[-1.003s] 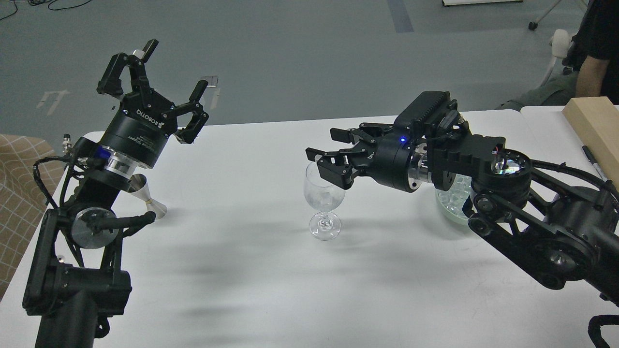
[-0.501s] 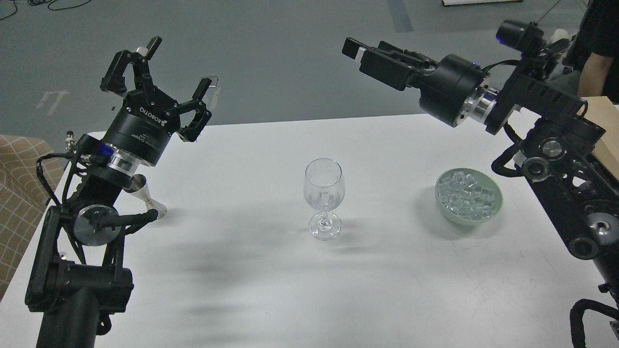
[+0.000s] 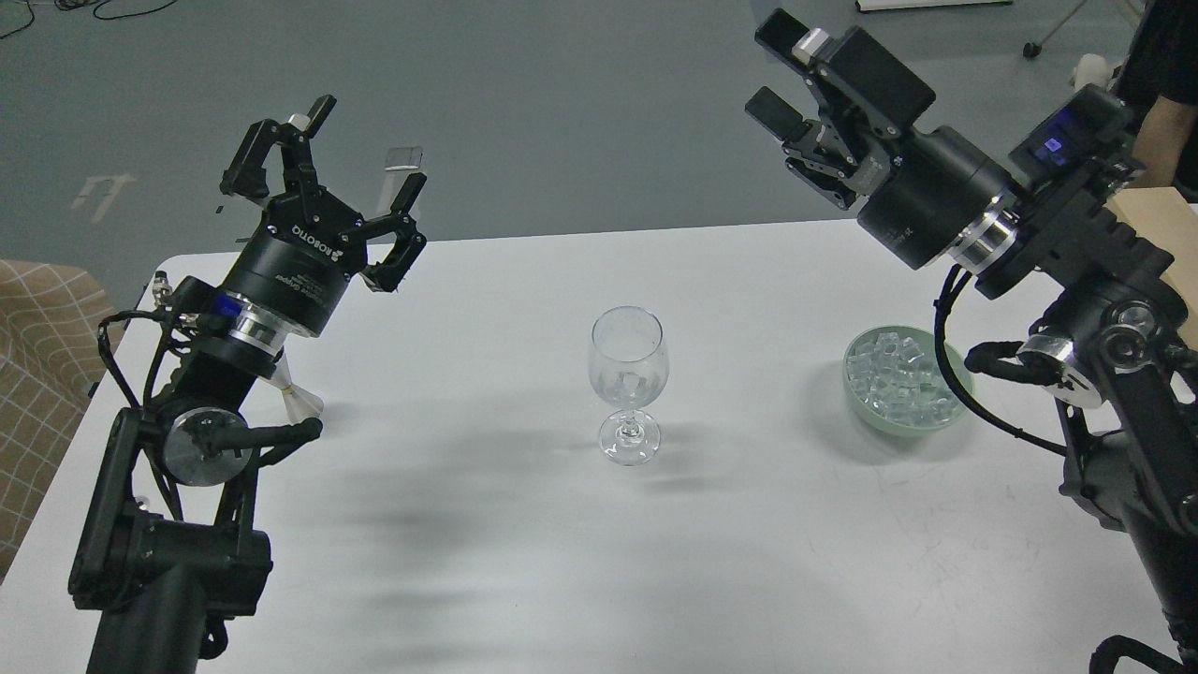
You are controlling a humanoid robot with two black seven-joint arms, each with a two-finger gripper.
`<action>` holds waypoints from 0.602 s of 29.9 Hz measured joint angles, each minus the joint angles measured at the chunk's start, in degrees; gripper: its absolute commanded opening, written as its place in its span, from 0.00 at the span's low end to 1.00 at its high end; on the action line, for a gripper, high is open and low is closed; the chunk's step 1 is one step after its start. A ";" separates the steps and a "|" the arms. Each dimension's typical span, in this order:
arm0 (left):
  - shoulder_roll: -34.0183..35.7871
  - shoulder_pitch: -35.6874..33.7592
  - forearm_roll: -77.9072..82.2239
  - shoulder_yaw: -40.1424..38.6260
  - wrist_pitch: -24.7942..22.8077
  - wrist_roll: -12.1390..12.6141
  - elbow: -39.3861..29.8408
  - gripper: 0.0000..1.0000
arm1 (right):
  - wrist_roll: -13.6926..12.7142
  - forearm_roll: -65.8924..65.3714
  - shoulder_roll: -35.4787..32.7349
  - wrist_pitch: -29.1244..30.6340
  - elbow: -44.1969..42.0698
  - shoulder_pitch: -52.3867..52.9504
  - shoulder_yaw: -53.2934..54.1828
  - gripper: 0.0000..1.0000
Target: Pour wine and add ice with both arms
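A clear wine glass (image 3: 628, 348) stands upright mid-table with a few ice cubes (image 3: 629, 382) in its bowl. A heap of ice (image 3: 900, 374) fills a pale green bowl (image 3: 866, 414) to the right of the glass. My left gripper (image 3: 363, 152) is open and empty, raised above the table's far left edge. My right gripper (image 3: 769, 65) is open and empty, held high above the far edge, up and left of the bowl. Both grippers are well apart from the glass.
A small metal jigger (image 3: 301, 402) stands on the white table (image 3: 468, 562), partly hidden behind my left arm. A wooden block (image 3: 1161, 229) lies at the far right. A person (image 3: 1161, 84) sits at the top right. Checked fabric (image 3: 37, 356) lies off the left edge.
My right gripper has risen from the glass's rim to high at the upper right, uncovering the bowl. My left arm has shifted slightly right, still open.
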 measured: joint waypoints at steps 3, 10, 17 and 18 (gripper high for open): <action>-0.58 0.00 0.35 0.57 -0.01 -1.83 0.14 0.98 | 0.18 4.04 1.01 -0.11 -0.11 -0.10 0.91 1.00; -3.00 0.35 0.57 0.75 -0.01 -5.83 0.20 0.98 | 0.63 9.65 6.82 -2.19 -1.20 -0.57 6.94 1.00; -3.10 -0.23 0.57 1.42 7.24 -6.60 1.26 0.98 | 0.64 10.01 7.47 -4.31 -0.69 -2.48 8.29 1.00; -3.10 -0.30 0.57 2.07 8.40 -6.64 1.35 0.98 | 0.64 10.03 7.60 -4.64 -0.65 -2.58 8.58 1.00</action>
